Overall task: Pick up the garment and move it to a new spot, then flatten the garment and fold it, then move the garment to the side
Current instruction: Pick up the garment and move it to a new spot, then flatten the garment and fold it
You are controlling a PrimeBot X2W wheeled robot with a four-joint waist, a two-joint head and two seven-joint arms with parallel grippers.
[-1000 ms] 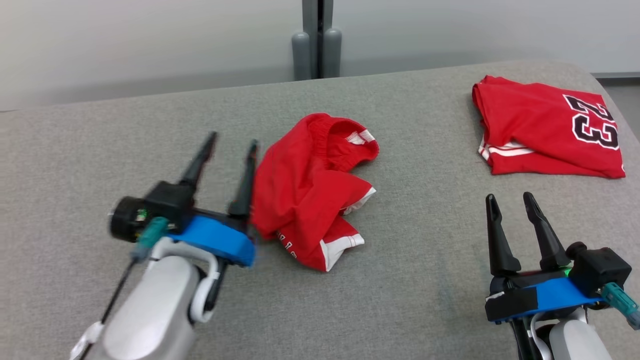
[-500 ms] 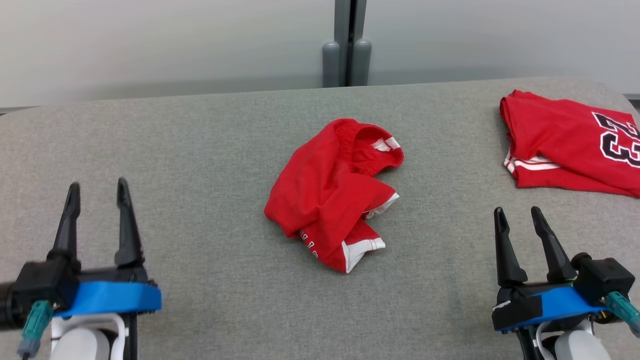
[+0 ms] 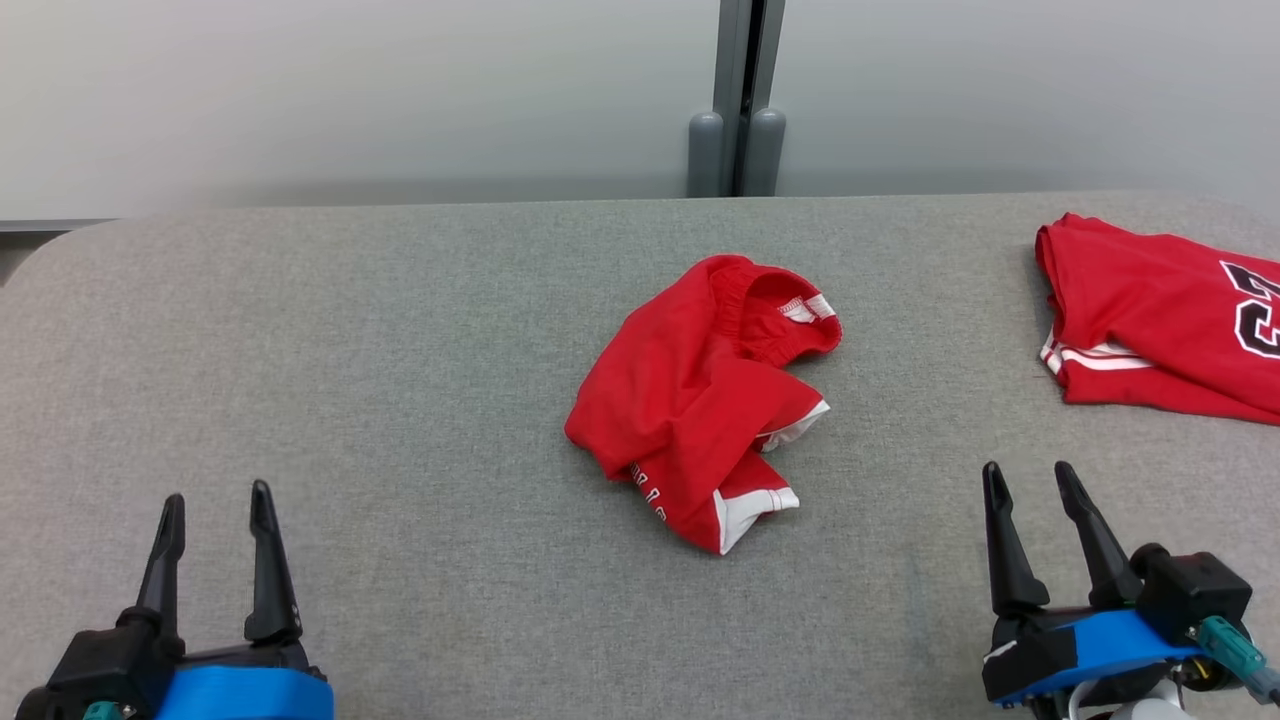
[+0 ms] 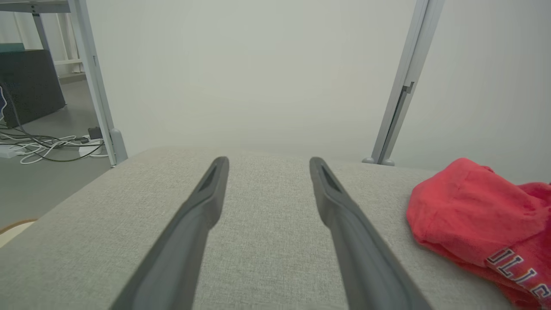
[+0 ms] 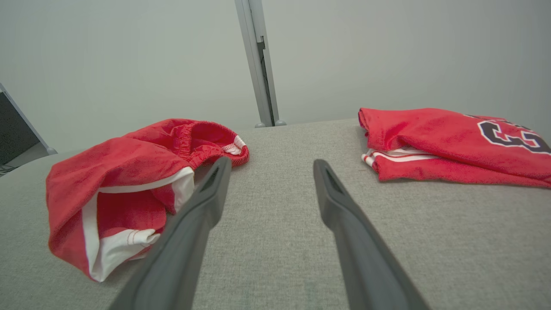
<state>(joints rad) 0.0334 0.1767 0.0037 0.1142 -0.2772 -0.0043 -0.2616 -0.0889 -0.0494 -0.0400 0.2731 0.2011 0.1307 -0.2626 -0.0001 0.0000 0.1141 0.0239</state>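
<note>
— Red shorts (image 3: 700,390), crumpled, lie in the middle of the grey cloth tabletop (image 3: 400,330); that heap looks like your garment. Your left gripper (image 3: 218,492) hangs low at the near left with its jaws spread and nothing between them, well apart from the heap.

— Same on your other side: the right gripper (image 3: 1027,466) is wide open and empty near the front edge, closer to the shorts than the left one but not touching them. Watch the folded red jersey (image 3: 1140,310) at the far right. It is the same colour, and if you swing the right arm wide you could snag it or take it for the job.

— The bigger risk is the pinch, I'd say. The shorts are bunched in layers, with a white-trimmed leg hem (image 3: 750,505) turned up at the near end. Close on a single top fold and you may lift only one layer, so the rest drags, twists or slips out on the way to the new spot.

— Come down too steeply and those long fingers could dig into the table cloth and catch it along with the shorts. Go in shallow, take the elastic waistband (image 3: 740,290) where the fabric is thick, and keep the open left half of the table for flattening.
</note>
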